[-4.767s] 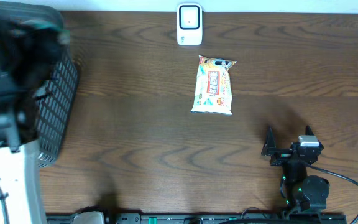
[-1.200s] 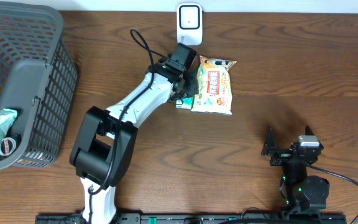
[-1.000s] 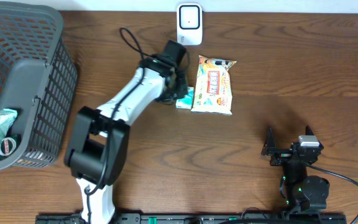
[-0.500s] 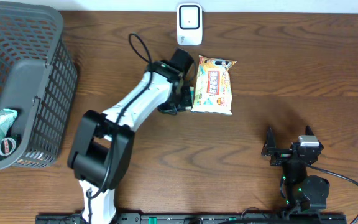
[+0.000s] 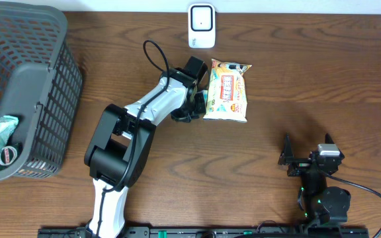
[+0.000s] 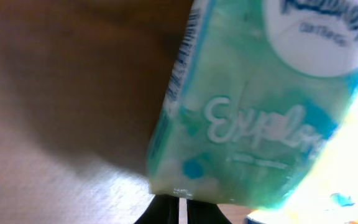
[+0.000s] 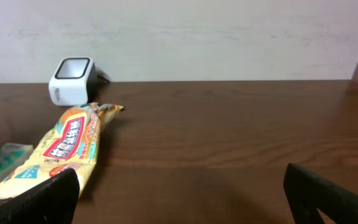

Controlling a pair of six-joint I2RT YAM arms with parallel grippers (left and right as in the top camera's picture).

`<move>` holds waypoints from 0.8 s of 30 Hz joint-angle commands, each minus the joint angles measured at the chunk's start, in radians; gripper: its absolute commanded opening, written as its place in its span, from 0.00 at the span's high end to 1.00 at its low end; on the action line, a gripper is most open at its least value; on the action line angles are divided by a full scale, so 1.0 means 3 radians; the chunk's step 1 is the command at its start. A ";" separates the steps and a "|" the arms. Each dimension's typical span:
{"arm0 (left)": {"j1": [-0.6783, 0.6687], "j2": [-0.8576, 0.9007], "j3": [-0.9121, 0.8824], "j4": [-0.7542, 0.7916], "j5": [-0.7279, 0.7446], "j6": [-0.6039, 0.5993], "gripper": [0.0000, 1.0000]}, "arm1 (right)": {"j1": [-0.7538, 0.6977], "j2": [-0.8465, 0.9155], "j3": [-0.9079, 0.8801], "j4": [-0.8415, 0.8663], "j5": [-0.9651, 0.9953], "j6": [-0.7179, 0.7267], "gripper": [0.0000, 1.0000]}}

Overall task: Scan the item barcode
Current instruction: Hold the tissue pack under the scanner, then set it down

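Observation:
A green Kleenex tissue pack (image 6: 253,118) fills the left wrist view, with a barcode strip along its left edge. My left gripper (image 6: 184,202) is shut, its fingertips pinching the pack's lower edge. From overhead, that gripper (image 5: 200,102) covers the pack, right beside the yellow snack bag (image 5: 228,90). The white scanner (image 5: 202,26) stands at the table's far edge. In the right wrist view the tissue pack (image 7: 5,158) lies left of the snack bag (image 7: 67,146), with the scanner (image 7: 72,81) behind. My right gripper (image 5: 307,149) rests open at the front right, holding nothing.
A grey mesh basket (image 5: 51,86) stands at the far left with a teal packet (image 5: 0,131) and a dark round item (image 5: 4,155) inside. The left arm (image 5: 157,106) stretches diagonally across the table's middle.
The left gripper slid right over the tissue pack, up against the snack bag, and closed. The right arm has not moved.

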 commanded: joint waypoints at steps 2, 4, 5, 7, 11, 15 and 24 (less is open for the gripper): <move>0.0008 0.0089 -0.0038 0.0155 -0.0020 0.0053 0.92 | -0.0032 -0.0011 -0.0005 -0.0013 -0.0006 -0.0024 0.01; 0.0008 0.0089 -0.0038 0.0249 -0.0020 0.0052 0.92 | -0.0032 -0.0011 -0.0005 -0.0013 -0.0006 -0.0024 0.01; 0.0008 0.0089 -0.0038 0.0294 -0.0020 0.0052 0.93 | -0.0032 -0.0011 -0.0005 -0.0013 -0.0006 -0.0024 0.01; 0.0008 0.0089 -0.0038 0.0370 -0.0020 0.0051 0.93 | -0.0032 -0.0011 -0.0005 -0.0013 -0.0006 -0.0024 0.01; 0.0009 0.0089 -0.0037 0.0473 -0.0020 0.0056 0.92 | -0.0032 -0.0011 -0.0005 -0.0013 -0.0006 -0.0024 0.01; 0.0047 0.0088 0.0005 0.0502 -0.0019 0.0161 0.92 | -0.0032 -0.0011 -0.0005 -0.0013 -0.0006 -0.0024 0.01; 0.0237 -0.0261 0.0523 -0.0069 -0.0019 0.0366 0.92 | -0.0032 -0.0011 -0.0005 -0.0013 -0.0006 -0.0024 0.01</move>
